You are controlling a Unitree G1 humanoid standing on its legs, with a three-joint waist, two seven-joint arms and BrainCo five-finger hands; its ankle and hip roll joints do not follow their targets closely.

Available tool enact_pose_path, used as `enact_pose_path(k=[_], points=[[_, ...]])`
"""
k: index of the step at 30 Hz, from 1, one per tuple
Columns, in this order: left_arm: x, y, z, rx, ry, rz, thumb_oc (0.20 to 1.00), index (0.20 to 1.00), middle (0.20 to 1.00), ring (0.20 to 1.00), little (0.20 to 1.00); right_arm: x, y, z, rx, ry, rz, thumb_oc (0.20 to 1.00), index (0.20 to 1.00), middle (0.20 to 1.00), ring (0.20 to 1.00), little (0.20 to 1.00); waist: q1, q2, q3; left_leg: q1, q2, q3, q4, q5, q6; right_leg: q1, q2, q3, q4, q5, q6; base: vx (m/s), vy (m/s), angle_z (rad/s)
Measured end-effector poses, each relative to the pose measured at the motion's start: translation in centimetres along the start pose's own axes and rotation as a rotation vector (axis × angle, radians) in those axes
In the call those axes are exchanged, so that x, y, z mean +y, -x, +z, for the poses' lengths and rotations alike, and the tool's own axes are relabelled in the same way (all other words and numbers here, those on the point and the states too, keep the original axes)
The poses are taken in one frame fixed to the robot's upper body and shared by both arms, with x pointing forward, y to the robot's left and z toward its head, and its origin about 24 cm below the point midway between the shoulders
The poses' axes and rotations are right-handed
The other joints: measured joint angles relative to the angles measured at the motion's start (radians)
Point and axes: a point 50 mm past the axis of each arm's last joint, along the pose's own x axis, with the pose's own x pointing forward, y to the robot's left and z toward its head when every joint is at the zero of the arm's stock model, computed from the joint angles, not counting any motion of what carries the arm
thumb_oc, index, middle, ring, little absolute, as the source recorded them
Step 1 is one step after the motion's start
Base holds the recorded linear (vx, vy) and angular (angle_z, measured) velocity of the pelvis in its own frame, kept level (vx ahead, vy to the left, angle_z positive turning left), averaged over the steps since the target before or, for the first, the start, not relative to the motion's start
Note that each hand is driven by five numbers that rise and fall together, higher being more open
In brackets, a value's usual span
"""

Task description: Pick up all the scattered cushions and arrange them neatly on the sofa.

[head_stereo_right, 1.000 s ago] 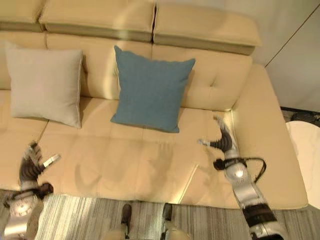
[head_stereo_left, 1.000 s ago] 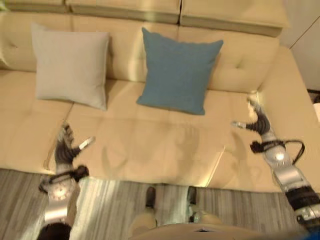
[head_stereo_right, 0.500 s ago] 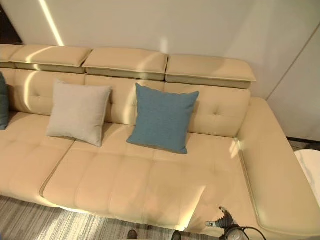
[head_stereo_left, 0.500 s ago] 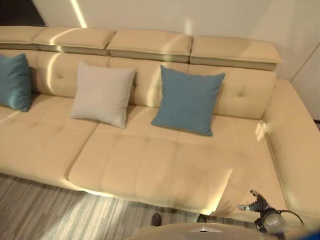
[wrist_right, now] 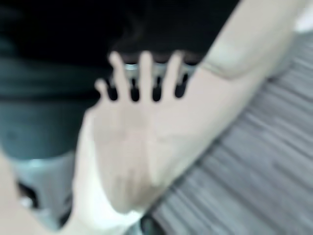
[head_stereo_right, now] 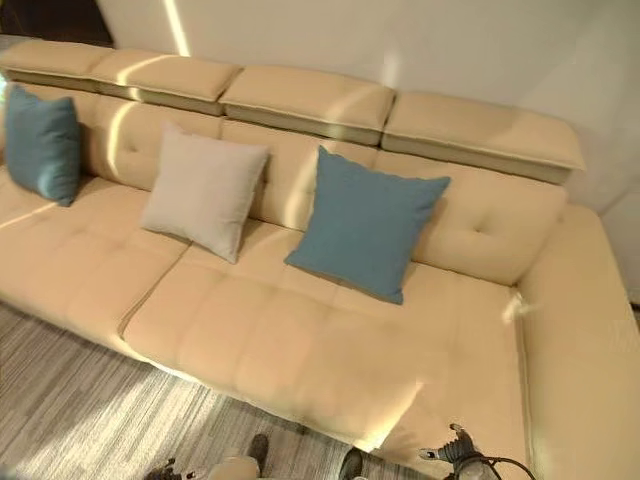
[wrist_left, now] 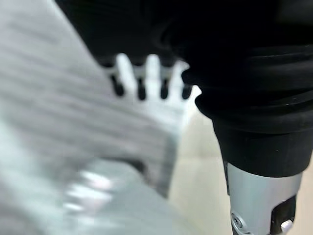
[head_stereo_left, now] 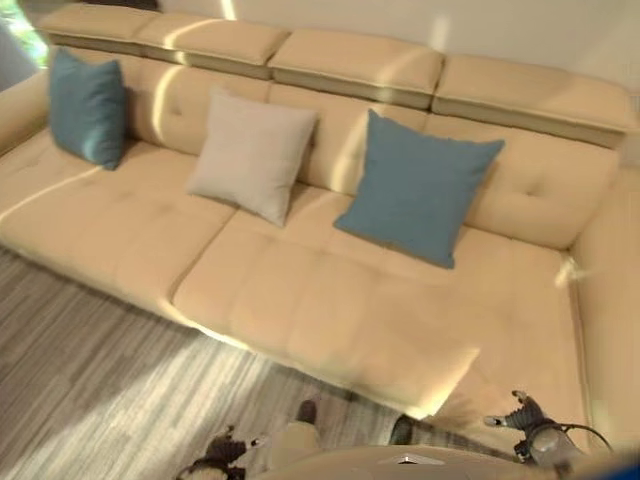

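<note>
Three cushions lean upright against the backrest of the cream sofa (head_stereo_left: 330, 300): a blue cushion (head_stereo_left: 88, 105) at the far left, a pale grey cushion (head_stereo_left: 250, 165) in the middle, and a larger blue cushion (head_stereo_left: 420, 200) to its right. My right hand (head_stereo_left: 522, 413) hangs low by the sofa's front right corner, open, holding nothing. My left hand (head_stereo_left: 228, 447) is low over the floor, well short of the seat. In the wrist views the straight fingers (wrist_left: 146, 78) of the left hand and the straight fingers (wrist_right: 142, 78) of the right hand hold nothing.
The sofa ends in an armrest at the right. A grey striped floor (head_stereo_left: 90, 370) runs along its front edge. The seat (head_stereo_right: 300, 340) in front of the cushions is bare, and a pale wall (head_stereo_right: 420, 40) stands behind the backrest.
The camera has swung up and to the left, bringing the far-left blue cushion into view. Both hands have dropped from over the seat to the bottom edge. The cushions have not moved.
</note>
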Motion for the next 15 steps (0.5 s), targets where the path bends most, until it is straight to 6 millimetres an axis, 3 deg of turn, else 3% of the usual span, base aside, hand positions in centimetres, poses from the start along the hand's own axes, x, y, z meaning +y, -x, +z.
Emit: enact_pose_path(k=[1, 3, 5, 6, 7, 8, 9, 11, 15], points=[[0.0, -0.1, 0.6, -0.019, 0.0, 0.001, 1.0, 1.0, 1.0, 1.0, 1.0, 0.4, 0.1, -0.2, 0.016, -0.005, 0.012, 1.0, 1.0, 1.0, 1.0, 1.0, -0.011, -0.01, 0.01, 0.054, -0.056, 0.047, -0.073, 0.029, 0.051, -0.011, -0.056, 0.037, 0.016, 0.011, 0.039, -0.33, 0.326, -0.46], [0.7, -0.3, 1.3, -0.033, -0.009, 0.017, 1.0, 1.0, 1.0, 1.0, 1.0, 1.9, 0.4, -0.6, 0.041, -0.009, 0.052, 1.0, 1.0, 1.0, 1.0, 1.0, -0.028, -0.041, 0.015, 0.059, -0.141, 0.075, -0.068, 0.034, 0.088, -0.031, -0.14, 0.065, 0.026, 0.035, 0.083, -0.41, 0.28, -0.32], [0.6, -0.5, 2.0, -0.04, -0.014, 0.016, 1.0, 1.0, 1.0, 1.0, 1.0, 2.7, 0.5, -0.4, 0.047, 0.005, 0.076, 1.0, 1.0, 1.0, 1.0, 1.0, -0.013, -0.058, 0.028, 0.032, -0.198, 0.1, -0.025, 0.024, 0.145, -0.055, -0.206, 0.072, 0.054, 0.056, 0.118, -0.39, 0.144, -0.19], [0.7, -0.5, 2.0, -0.038, -0.02, 0.017, 1.0, 1.0, 1.0, 1.0, 1.0, 3.0, 0.6, -0.7, 0.057, 0.018, 0.087, 1.0, 1.0, 1.0, 1.0, 1.0, -0.008, -0.066, 0.031, 0.016, -0.221, 0.11, -0.004, 0.024, 0.155, -0.074, -0.23, 0.069, 0.059, 0.083, 0.123, -0.2, 0.049, -0.29], [0.7, -0.5, 2.0, -0.038, -0.033, 0.017, 1.0, 1.0, 1.0, 1.0, 1.0, 3.1, 0.5, -0.4, 0.058, 0.022, 0.09, 1.0, 1.0, 1.0, 1.0, 1.0, 0.009, -0.059, 0.036, 0.002, -0.225, 0.137, 0.009, 0.015, 0.174, -0.097, -0.232, 0.05, 0.063, 0.106, 0.131, -0.22, 0.045, -0.38], [1.1, -0.5, 1.7, -0.026, -0.037, 0.027, 1.0, 1.0, 1.0, 1.0, 1.0, 3.3, 0.5, -0.2, 0.057, 0.02, 0.095, 1.0, 1.0, 1.0, 1.0, 1.0, 0.02, -0.05, 0.041, -0.006, -0.225, 0.14, 0.011, 0.004, 0.179, -0.104, -0.227, 0.016, 0.062, 0.084, 0.145, -0.14, 0.03, -0.43], [1.4, -0.5, 1.3, -0.01, -0.038, 0.034, 1.0, 1.0, 1.0, 1.0, 1.0, 3.4, 0.6, -0.3, 0.063, 0.019, 0.098, 1.0, 1.0, 1.0, 1.0, 1.0, 0.031, -0.038, 0.042, -0.016, -0.221, 0.157, 0.011, 0.016, 0.196, -0.099, -0.207, -0.01, 0.078, 0.056, 0.136, -0.16, 0.04, -0.28], [1.6, -0.2, 0.3, 0.015, -0.042, 0.038, 1.0, 1.0, 1.0, 1.0, 1.0, 3.3, 0.6, -0.4, 0.069, 0.02, 0.102, 1.0, 1.0, 1.0, 1.0, 1.0, 0.056, -0.006, 0.046, -0.009, -0.201, 0.162, -0.001, 0.022, 0.2, -0.112, -0.192, -0.015, 0.22, -0.023, 0.126, -0.05, -0.004, -0.17], [2.9, 0.8, -3.3, 0.116, -0.06, 0.066, 1.0, 1.0, 1.0, 1.0, 1.0, 3.9, 0.8, -0.9, 0.087, 0.019, 0.118, 1.0, 1.0, 1.0, 1.0, 1.0, 0.087, 0.003, -0.007, -0.006, -0.148, 0.186, -0.02, 0.041, 0.206, -0.076, -0.155, -0.012, 0.387, -0.198, 0.131, -0.04, -0.101, -0.08]])
